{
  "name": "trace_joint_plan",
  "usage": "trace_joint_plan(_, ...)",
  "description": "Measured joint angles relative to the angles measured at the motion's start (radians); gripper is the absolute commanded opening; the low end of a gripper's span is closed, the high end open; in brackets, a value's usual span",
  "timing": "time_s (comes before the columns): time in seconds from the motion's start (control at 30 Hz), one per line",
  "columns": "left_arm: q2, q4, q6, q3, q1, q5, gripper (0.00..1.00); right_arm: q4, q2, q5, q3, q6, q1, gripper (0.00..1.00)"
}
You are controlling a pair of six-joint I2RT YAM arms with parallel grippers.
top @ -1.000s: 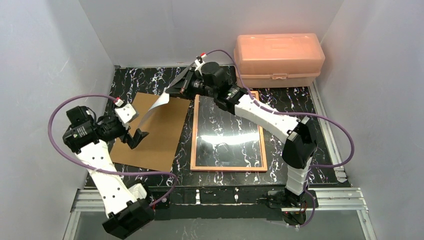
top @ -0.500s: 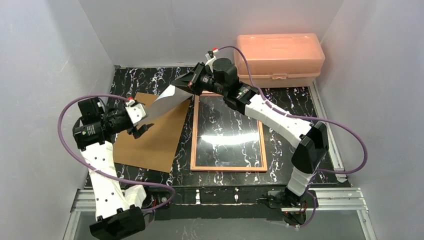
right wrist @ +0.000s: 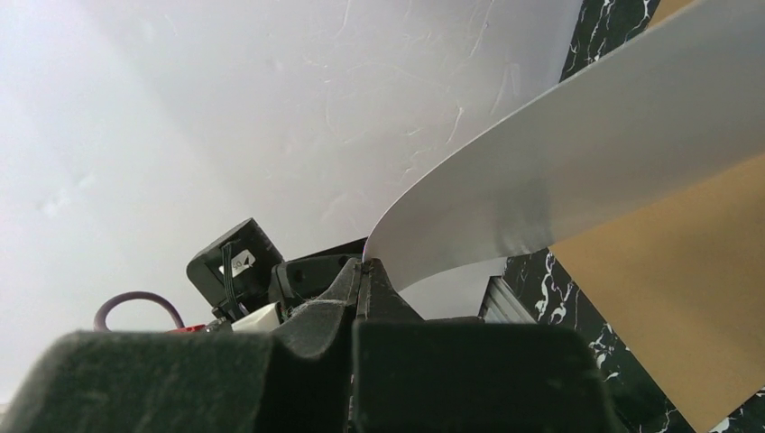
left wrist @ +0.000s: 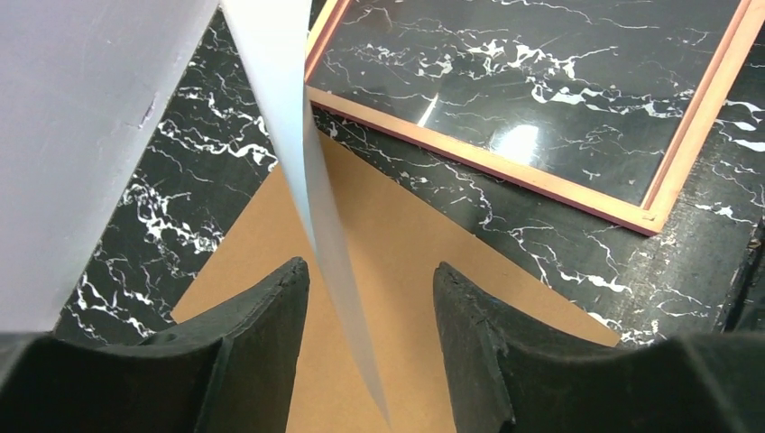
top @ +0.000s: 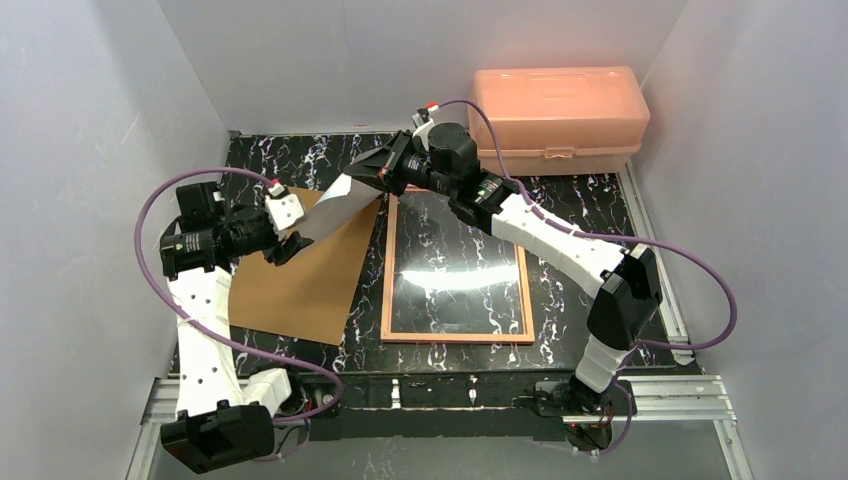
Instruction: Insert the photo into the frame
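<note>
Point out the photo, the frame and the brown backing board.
the photo [top: 335, 207]: top view, middle of its pale side.
the frame [top: 456, 338]: top view, its near rail.
the brown backing board [top: 290, 295]: top view, bare middle.

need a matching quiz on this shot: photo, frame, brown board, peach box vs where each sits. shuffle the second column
1. photo
2. frame
3. brown board
4. peach box

A. flat on the table, left side
B. far right, at the back
C. held in the air by the right claw
D. flat on the table, middle

Pairs: 1-C, 2-D, 3-A, 4-B
</note>
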Motion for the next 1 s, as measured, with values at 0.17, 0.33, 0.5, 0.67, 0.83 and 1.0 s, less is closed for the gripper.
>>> trace_joint_plan(0.17,0.016,0.016,-0.059,-0.002,-0.013,-0.042,0.27,0.017,0.0,-0.007,0.0,0.007,0.005,0.01)
trace_joint_plan(0.33,0.056,0.068,-0.134,-0.002,-0.016,-0.084,0.02,0.022,0.0,-0.013,0.0,0.01,0.013,0.01)
trace_joint_plan(0.5,0.061,0.09,-0.169,-0.002,-0.016,-0.09,0.0,0.024,0.0,-0.038,0.001,0.005,0.013,0.31)
trace_joint_plan(0.67,0.043,0.09,-0.169,-0.002,-0.018,-0.099,0.0,-0.008,0.008,-0.198,0.047,-0.084,-0.021,0.87)
trace_joint_plan(0.83,-0.019,0.068,-0.119,-0.001,-0.019,-0.098,0.0,-0.188,0.011,-0.432,0.19,-0.4,-0.18,0.99)
trace_joint_plan(1.0,-0.04,0.018,-0.072,0.024,-0.019,-0.073,0.0,-0.516,-0.089,-0.438,0.28,-0.947,-0.318,0.99)
